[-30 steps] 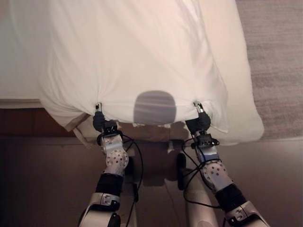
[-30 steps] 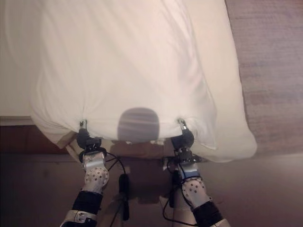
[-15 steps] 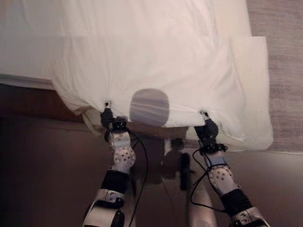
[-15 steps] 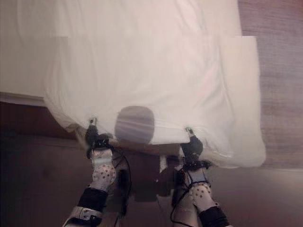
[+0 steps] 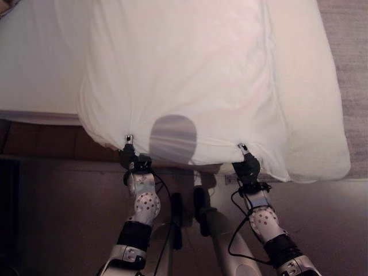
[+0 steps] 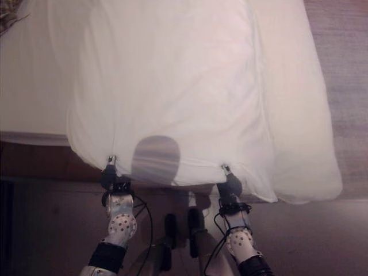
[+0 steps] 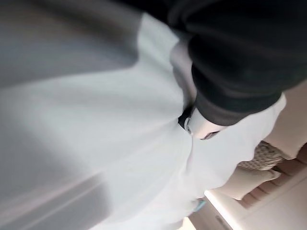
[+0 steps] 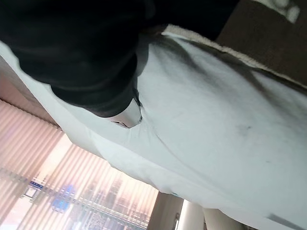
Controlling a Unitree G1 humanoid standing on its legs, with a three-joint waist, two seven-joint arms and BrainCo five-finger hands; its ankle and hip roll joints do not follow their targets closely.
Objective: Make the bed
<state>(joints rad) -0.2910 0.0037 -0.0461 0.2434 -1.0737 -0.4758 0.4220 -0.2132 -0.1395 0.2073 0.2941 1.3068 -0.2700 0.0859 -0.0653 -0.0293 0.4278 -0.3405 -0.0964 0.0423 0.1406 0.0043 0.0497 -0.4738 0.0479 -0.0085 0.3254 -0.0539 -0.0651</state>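
Observation:
A white duvet (image 5: 184,75) lies spread over the bed, and its near edge hangs past the mattress toward me. My left hand (image 5: 129,155) is shut on that edge at the left, where the cloth bunches into a small peak. My right hand (image 5: 248,168) pinches the same edge further right. Between the two hands the hem is drawn taut. In the left wrist view the duvet (image 7: 96,143) gathers at the fingertips (image 7: 199,130). The right wrist view has the cloth (image 8: 216,120) pulled in under the hand's dark cover (image 8: 72,48).
The white sheet (image 5: 34,69) of the mattress lies bare left of the duvet. A brown wooden bed frame (image 5: 46,142) runs below it. Grey carpet (image 5: 352,69) borders the bed on the right, and dark floor (image 5: 57,218) lies near me. Window blinds (image 8: 72,191) stand beyond.
The camera has shifted, so the bed sits further right in the picture. Both hands keep hold of the duvet's near edge, and the hem between them stays taut.

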